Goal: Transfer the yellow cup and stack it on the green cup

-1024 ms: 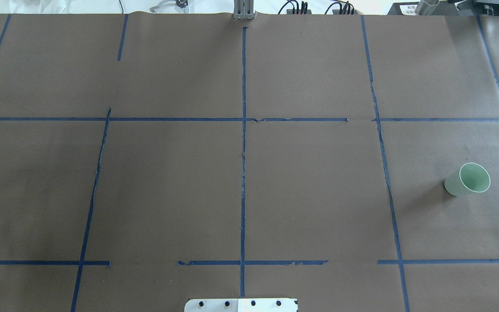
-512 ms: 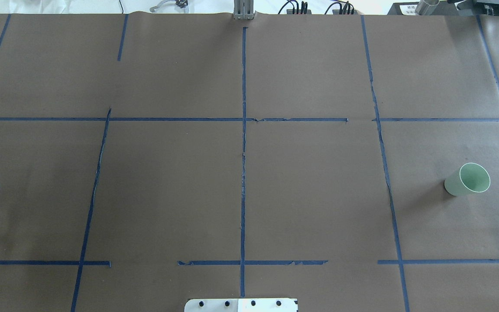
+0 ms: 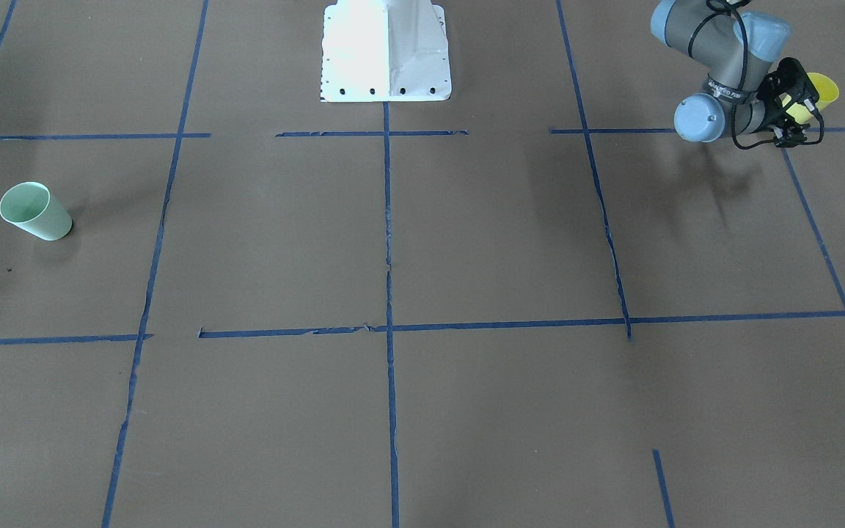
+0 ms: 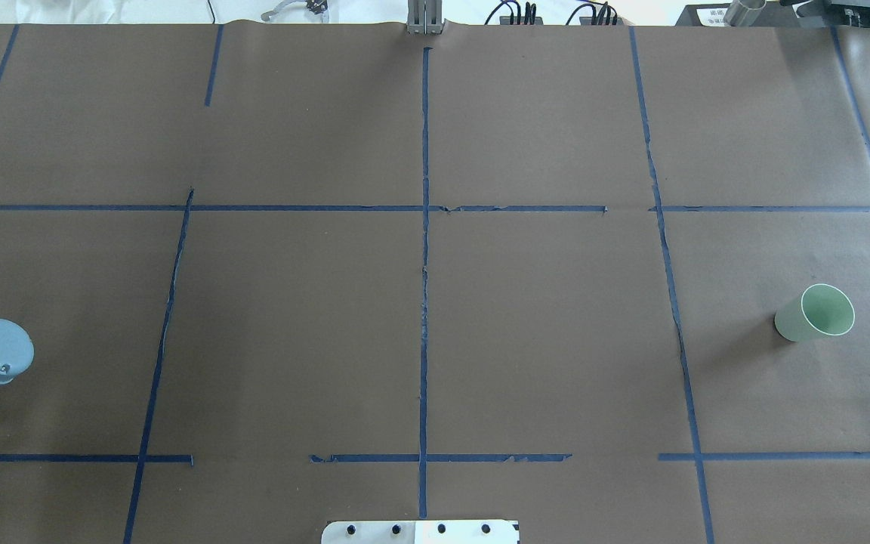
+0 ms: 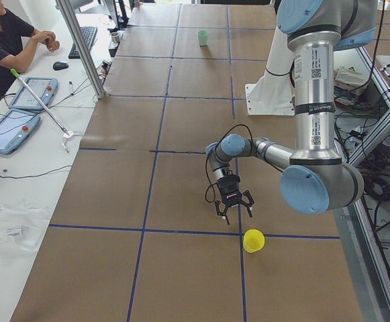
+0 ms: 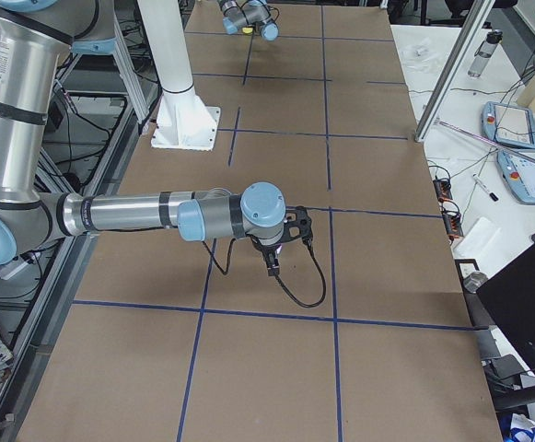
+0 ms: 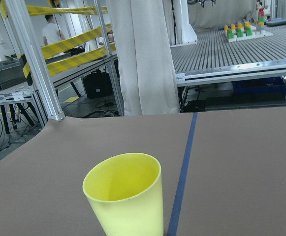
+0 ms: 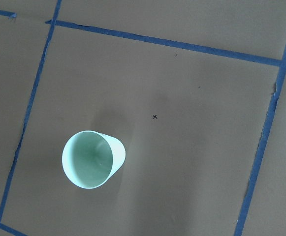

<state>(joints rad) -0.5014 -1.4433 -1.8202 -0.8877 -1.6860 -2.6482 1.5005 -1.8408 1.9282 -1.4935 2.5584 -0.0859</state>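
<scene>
Yellow cup (image 5: 253,240) stood upright on the brown table (image 4: 541,317) at the left end, near the robot's edge, just beside a blue tape line (image 7: 182,172). Left gripper (image 5: 235,212) hung near it without touching, fingers spread, holding nothing, apparently aimed sideways at the cup. Green cup (image 4: 815,313) stood upright well apart at the right end. Right gripper (image 6: 281,244) hung above the green cup, seen clearly only from the side, so I cannot tell whether it was spread or pressed together.
</scene>
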